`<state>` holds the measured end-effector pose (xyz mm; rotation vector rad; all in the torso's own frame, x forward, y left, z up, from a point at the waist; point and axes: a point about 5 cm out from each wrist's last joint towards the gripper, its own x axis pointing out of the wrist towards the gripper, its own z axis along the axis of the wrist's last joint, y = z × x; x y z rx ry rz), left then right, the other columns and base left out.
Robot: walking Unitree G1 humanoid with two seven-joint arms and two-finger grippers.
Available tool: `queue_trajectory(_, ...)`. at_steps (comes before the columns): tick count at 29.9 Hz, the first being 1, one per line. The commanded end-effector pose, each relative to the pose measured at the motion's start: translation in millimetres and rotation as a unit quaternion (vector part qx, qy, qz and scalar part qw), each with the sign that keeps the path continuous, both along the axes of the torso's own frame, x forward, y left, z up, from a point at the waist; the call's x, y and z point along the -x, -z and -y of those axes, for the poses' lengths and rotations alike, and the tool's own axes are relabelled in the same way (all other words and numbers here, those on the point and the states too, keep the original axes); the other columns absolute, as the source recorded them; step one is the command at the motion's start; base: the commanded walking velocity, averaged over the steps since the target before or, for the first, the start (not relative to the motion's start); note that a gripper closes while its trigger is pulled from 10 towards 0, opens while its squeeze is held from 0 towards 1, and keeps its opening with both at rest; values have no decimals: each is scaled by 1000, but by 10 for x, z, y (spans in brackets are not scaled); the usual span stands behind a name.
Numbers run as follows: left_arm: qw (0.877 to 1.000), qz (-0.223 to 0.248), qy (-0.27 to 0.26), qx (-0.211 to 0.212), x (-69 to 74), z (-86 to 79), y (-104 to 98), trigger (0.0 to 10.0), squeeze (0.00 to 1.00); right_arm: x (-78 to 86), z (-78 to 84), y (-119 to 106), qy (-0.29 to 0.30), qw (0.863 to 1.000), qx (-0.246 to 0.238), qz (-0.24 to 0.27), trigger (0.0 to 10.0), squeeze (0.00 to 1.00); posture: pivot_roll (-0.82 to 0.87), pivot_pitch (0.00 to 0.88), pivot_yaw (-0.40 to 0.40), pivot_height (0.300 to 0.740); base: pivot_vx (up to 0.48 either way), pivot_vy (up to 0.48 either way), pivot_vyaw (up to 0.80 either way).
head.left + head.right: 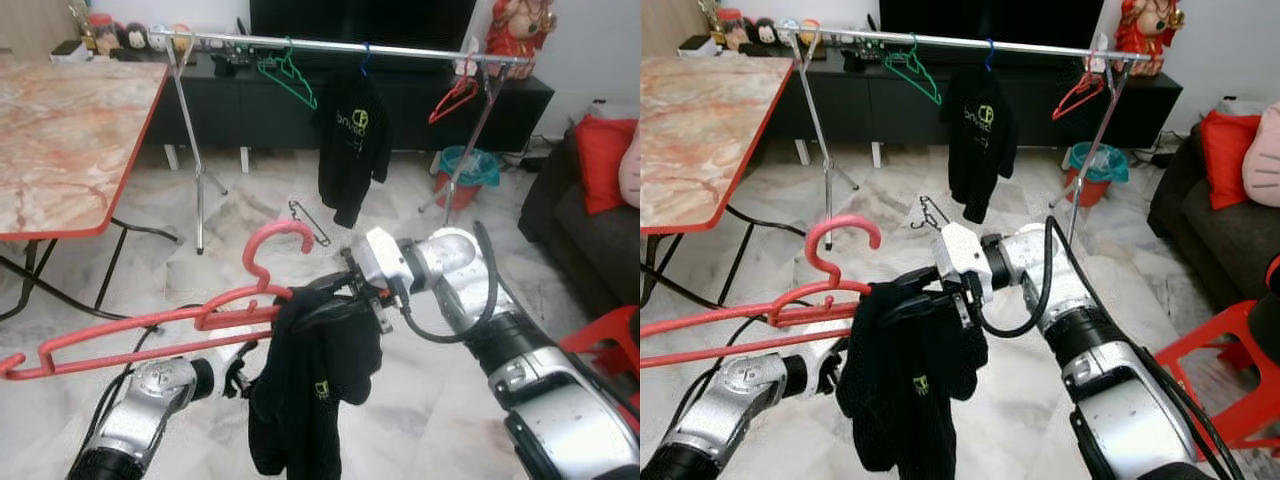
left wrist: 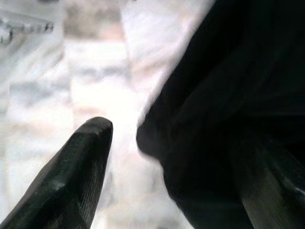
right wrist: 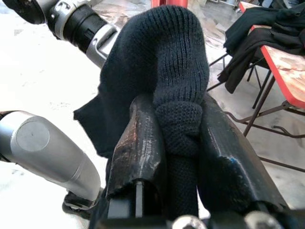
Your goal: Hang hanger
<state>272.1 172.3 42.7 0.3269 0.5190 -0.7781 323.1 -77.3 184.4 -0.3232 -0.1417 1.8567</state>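
A long red hanger (image 1: 150, 325) is held low in front of me, hook (image 1: 280, 238) up, with a black knit garment (image 1: 310, 385) draped over its right end. My right gripper (image 1: 305, 300) is shut on the cloth-covered hanger arm; the right wrist view shows its fingers (image 3: 138, 143) pinching the knit fabric (image 3: 167, 57). Just below the hanger, beside the hanging cloth, my left gripper (image 1: 243, 372) is open; its fingers (image 2: 81, 171) stand wide apart with the black cloth (image 2: 224, 95) between them. The silver clothes rail (image 1: 400, 50) stands ahead across the room.
The rail carries a green hanger (image 1: 290, 75), a black hoodie (image 1: 352, 140) and a red hanger (image 1: 455, 98). A black wire hanger (image 1: 308, 222) lies on the floor. A marble-topped table (image 1: 60, 150) is left; a teal-lined red bucket (image 1: 467, 165), dark sofa (image 1: 575, 220) and red stool (image 1: 610, 335) are right.
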Motion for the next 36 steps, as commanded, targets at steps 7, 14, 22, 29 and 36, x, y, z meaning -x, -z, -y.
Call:
queue_trajectory(7,993,-1,-89,-71,-57,-127,169,10000,0,-51,17,-167,5,999,-24,26,10000,0,1,0,-106,736,0,0,0)
queue_trajectory(14,962,41,-231,-139,-183,-412,161,10000,0,-31,63,-125,8,1000,-19,21,10000,0,-1,0,-107,736,0,0,0)
queue_trajectory(22,952,85,-251,-156,-209,-526,76,10000,0,-13,154,-10,20,1000,5,13,10000,0,0,0,-106,736,0,0,0)
queue_trajectory(29,945,93,-265,-168,-190,-575,99,0,0,13,234,81,30,999,13,-1,10000,0,4,0,-106,736,0,0,0)
queue_trajectory(36,937,107,-288,-166,-200,-617,79,0,0,18,386,154,53,998,23,-10,10000,0,6,0,-108,736,0,0,0)
